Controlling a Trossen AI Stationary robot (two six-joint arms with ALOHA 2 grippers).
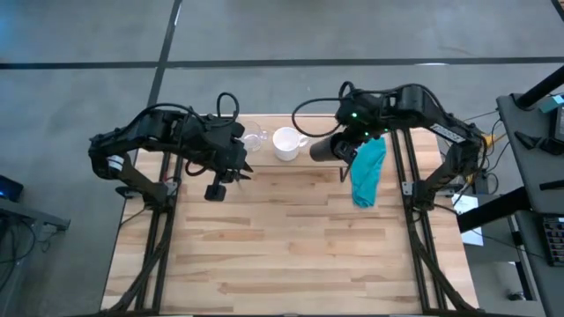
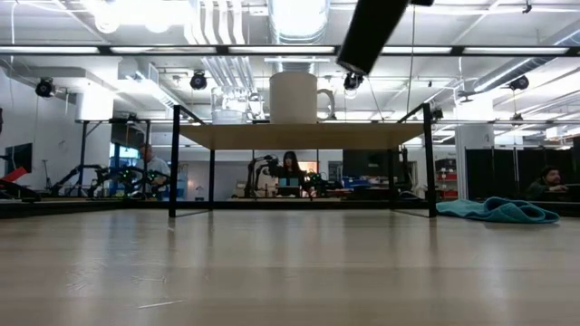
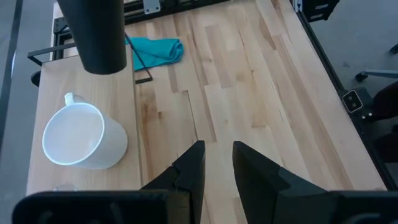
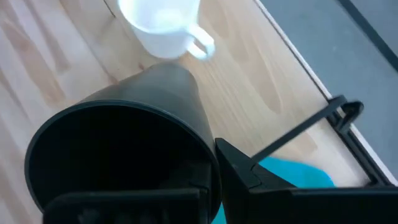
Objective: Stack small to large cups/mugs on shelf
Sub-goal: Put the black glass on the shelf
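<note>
The shelf [image 2: 299,136] stands at the table's far edge. On its board rest the white mug [image 1: 286,143] [image 2: 294,97], upright on its base, and left of it the tiny clear glass cup [image 1: 256,139] [image 2: 231,104]. My right gripper [image 1: 348,151] is shut on the black cup [image 1: 328,148] [image 2: 370,32], which hangs tilted in the air just right of the mug. My left gripper [image 3: 217,165] is open and hovers over the table in front of the shelf's left part [image 1: 240,173], touching nothing. My right gripper holds the black cup at its open mouth end [image 4: 208,155], coming from the table's right side. One finger [image 4: 249,177] lies against the outside of the wall; the other is hidden by the cup. The cup is lifted clear above the shelf, tilted, its base toward the mug.
A teal cloth [image 1: 368,172] [image 2: 498,210] lies on the table at the shelf's right end, below the right gripper. The shelf's thin black wire legs [image 2: 172,163] [image 4: 311,124] stand at its corners. Bare wooden tabletop [image 1: 291,246] stretches to the near edge. People sit in the room behind.
</note>
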